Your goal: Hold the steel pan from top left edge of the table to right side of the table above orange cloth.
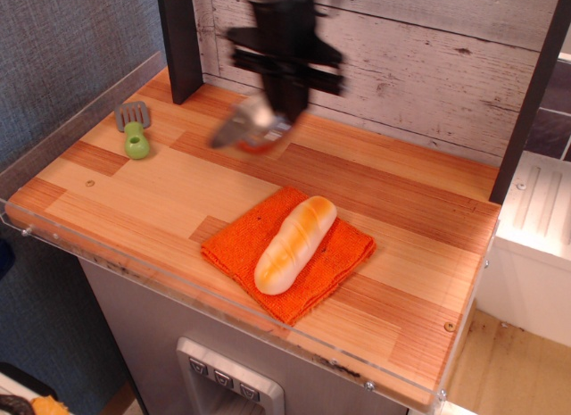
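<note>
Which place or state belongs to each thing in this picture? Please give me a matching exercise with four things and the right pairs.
Things:
1. shiny round steel pan
2. tan bread loaf
3. square bright orange cloth
4. green-handled grey spatula

Places or states:
A. lies flat on the wooden plank table, under another thing
B. lifted and tilted, hanging from the black pincer
C. lies near the left rear of the table
D. lies diagonally on the cloth

Pairs: 1-B, 2-D, 3-A, 4-C
</note>
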{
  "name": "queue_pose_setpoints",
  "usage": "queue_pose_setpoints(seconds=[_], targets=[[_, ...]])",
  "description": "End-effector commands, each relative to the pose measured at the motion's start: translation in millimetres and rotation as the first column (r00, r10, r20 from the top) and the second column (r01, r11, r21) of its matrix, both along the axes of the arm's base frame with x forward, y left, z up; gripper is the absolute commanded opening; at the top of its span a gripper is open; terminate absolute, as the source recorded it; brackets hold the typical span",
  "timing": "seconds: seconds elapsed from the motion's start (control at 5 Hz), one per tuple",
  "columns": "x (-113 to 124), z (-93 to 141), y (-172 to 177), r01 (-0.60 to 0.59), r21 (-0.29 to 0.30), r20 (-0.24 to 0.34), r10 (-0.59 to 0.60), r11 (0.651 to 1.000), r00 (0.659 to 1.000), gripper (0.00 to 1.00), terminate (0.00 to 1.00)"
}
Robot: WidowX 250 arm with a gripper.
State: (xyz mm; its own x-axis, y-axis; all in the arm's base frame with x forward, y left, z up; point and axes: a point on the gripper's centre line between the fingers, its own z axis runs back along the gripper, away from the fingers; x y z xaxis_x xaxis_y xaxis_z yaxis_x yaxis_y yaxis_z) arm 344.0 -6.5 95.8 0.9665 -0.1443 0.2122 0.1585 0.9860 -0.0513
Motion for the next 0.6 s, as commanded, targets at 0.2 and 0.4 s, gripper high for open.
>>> queue_pose_setpoints(seconds=[0.2,0.4], targets=[[9,4,-109,0.183,-0.012,0.026,-0.183,0.983,0.983,0.0,0.0],[7,-10,-112,0.179,0.011,-0.011,-0.179,0.984,0.984,0.0,0.0]])
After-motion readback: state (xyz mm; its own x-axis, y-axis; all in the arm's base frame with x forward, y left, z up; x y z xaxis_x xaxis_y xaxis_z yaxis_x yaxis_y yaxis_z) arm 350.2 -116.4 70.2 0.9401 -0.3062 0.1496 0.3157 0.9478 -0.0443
